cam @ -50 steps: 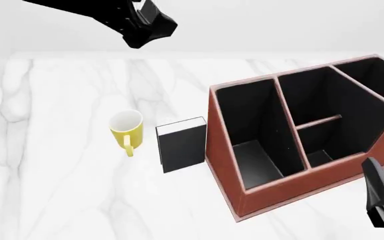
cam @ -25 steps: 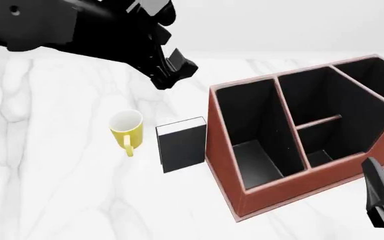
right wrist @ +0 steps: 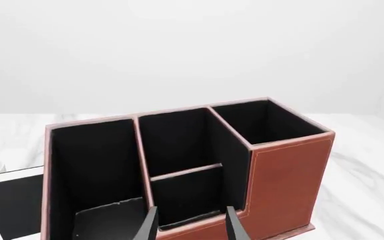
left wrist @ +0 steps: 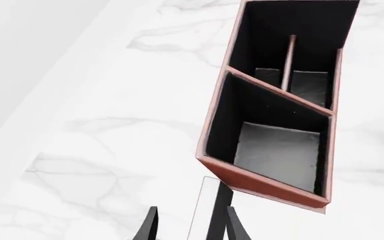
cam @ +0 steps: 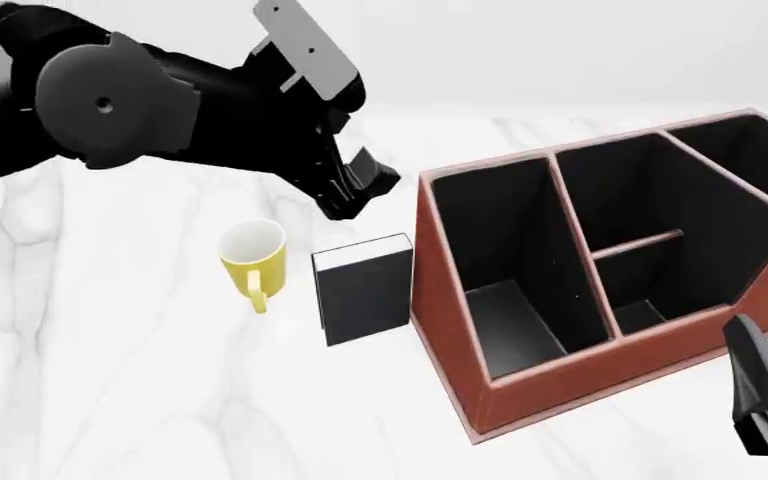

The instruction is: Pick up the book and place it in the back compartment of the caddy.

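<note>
- The book [cam: 364, 290] is seen upright on the white marble table [cam: 117, 400] at the centre of the front view, its black cover facing the camera and its white page edges along the top and left side
- It stands just beside the left wall of the caddy [cam: 544, 390]; whether the two touch cannot be told
- A yellow mug [cam: 253, 260] is placed just left of the book, its handle turned toward the lower edge of the frame
- The caddy fills the right half of the front view; the back compartment [cam: 631, 205] is found in the middle column, above a short divider, and nothing is seen inside it
- The left gripper [cam: 357, 190] is held in the air in the upper centre of the front view, above the book and apart from it
- In the left wrist view its fingers [left wrist: 148, 227] are spread, with the book's edge [left wrist: 209, 210] seen between them at the bottom of the frame, and nothing is pinched
- The right gripper [right wrist: 190, 224] is seen at the lower right corner of the front view, near the caddy's front wall; its fingers are spread apart and hold nothing
</note>
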Available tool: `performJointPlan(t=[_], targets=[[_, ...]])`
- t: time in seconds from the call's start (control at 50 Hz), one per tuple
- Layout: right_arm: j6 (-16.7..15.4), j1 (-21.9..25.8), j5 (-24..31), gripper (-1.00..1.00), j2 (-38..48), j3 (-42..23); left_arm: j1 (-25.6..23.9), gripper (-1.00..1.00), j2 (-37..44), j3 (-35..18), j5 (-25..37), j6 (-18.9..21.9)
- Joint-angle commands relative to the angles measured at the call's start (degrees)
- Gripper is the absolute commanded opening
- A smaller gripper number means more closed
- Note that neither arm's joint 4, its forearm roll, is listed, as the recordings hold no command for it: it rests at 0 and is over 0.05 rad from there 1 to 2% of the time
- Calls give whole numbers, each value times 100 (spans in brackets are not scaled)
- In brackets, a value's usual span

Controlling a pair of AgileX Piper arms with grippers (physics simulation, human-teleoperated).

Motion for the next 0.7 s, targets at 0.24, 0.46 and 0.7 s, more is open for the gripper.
performJointPlan(t=[0.24, 0.46, 0.7], targets=[[18, 6, 15, 100, -5, -2, -69, 100, 174, 529, -606, -98], [-1, 20, 11, 100, -12, 0, 7, 100, 161, 757, -745, -131], [-1, 20, 22, 100, -27, 0, 134, 100, 344, 1085, -1171, -63]])
